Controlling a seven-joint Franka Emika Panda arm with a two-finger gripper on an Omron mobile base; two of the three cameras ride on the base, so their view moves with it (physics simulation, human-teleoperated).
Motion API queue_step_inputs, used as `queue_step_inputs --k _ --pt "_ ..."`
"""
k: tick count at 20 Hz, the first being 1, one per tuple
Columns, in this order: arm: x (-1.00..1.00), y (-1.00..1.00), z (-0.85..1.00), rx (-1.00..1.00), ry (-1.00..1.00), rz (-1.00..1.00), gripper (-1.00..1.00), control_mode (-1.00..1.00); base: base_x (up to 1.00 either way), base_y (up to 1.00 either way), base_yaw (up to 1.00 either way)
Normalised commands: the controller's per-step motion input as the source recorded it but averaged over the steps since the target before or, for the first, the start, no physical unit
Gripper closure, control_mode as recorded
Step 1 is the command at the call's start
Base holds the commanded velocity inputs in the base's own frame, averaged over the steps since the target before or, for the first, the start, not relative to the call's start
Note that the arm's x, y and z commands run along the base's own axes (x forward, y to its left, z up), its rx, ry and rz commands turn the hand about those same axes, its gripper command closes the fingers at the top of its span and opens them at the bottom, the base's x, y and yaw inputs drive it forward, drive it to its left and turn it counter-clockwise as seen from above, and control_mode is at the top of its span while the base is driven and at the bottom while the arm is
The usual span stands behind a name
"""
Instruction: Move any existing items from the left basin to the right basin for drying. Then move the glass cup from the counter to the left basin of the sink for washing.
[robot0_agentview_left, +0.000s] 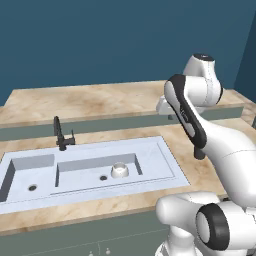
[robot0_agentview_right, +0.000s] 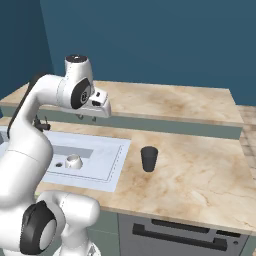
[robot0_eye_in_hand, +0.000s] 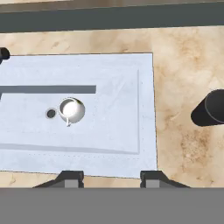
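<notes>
The sink (robot0_agentview_left: 167, 165) lies in the counter (robot0_agentview_right: 200, 170). Its narrow left basin (robot0_agentview_left: 22, 175) holds nothing I can see beyond its drain hole. A small white mug (robot0_agentview_left: 119, 170) sits in the wide right basin (robot0_agentview_left: 82, 172), beside the drain; it also shows in the hand view as the mug (robot0_eye_in_hand: 72, 110). The glass cup (robot0_agentview_right: 149, 158) stands upright on the counter right of the sink, at the right edge of the hand view as the cup (robot0_eye_in_hand: 210, 108). My gripper (robot0_eye_in_hand: 111, 177) hangs open and empty high above the sink's right end, as the gripper (robot0_agentview_right: 87, 118).
A black faucet (robot0_agentview_left: 61, 135) stands behind the sink between the basins. A raised back ledge (robot0_agentview_right: 165, 102) runs along the dark blue wall. Bare counter stretches right of the cup (robot0_agentview_right: 210, 180). My own arm covers the counter's right part in the left base view.
</notes>
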Motion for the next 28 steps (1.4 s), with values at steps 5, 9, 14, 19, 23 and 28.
queue_step_inputs --k 5,9,14,19,23,28 --pt "-0.03 -0.20 0.00 -0.01 0.02 0.00 -1.00 -1.00 0.00 0.00 0.00" --pt "-0.02 -0.47 -0.10 -0.13 0.00 0.00 -1.00 -1.00 0.00 0.00 0.00" --pt "-0.03 -0.71 -0.37 -0.20 0.03 0.00 -1.00 -1.00 0.00 0.00 0.00" --pt "0.00 -0.71 -0.53 -0.20 0.09 0.00 -1.00 -1.00 0.00 0.00 0.00" --pt "0.00 -0.44 -0.47 -0.14 0.15 0.02 -1.00 -1.00 0.00 0.00 0.00" --pt "0.00 -0.26 -0.21 -0.06 0.08 0.01 -1.00 -1.00 0.00 0.00 0.00"
